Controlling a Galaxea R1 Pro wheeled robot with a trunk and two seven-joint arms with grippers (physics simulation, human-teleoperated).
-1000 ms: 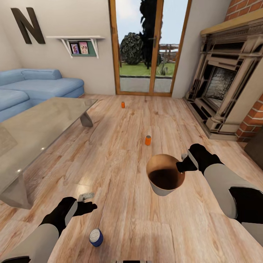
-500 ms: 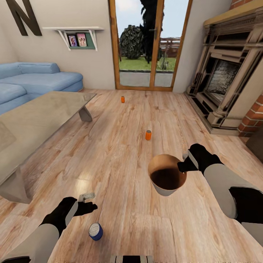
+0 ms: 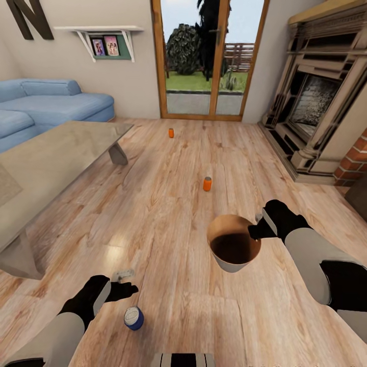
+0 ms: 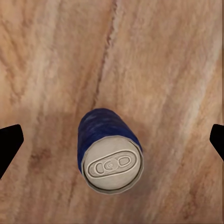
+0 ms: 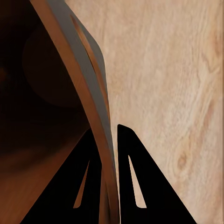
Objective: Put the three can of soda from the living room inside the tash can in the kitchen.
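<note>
1. The light wood plank floor (image 3: pixel 168 214) of the living room carries everything; a low grey-topped coffee table (image 3: pixel 46 168) stands at the left, before a light blue sofa (image 3: pixel 56 104).
2. The pale grey tapered bin with a glossy copper-brown inside (image 3: pixel 234 247) hangs above the floor, its wall pinched between the closed fingers of the right gripper (image 3: pixel 255 232); the right wrist view shows one finger on each side of the rim.
3. The dark blue drink can with a grey metal top (image 4: pixel 109 151) stands upright on the floor, just beside the left gripper (image 3: pixel 122 290), between its wide-spread fingers.
4. Two bright orange cans stand farther off: one (image 3: pixel 207 183) mid-floor, one (image 3: pixel 171 133) near the glass doors.
5. Judged step: collecting the first can. Next, the left gripper should lower around the blue can, close, then carry it over to the bin.
</note>
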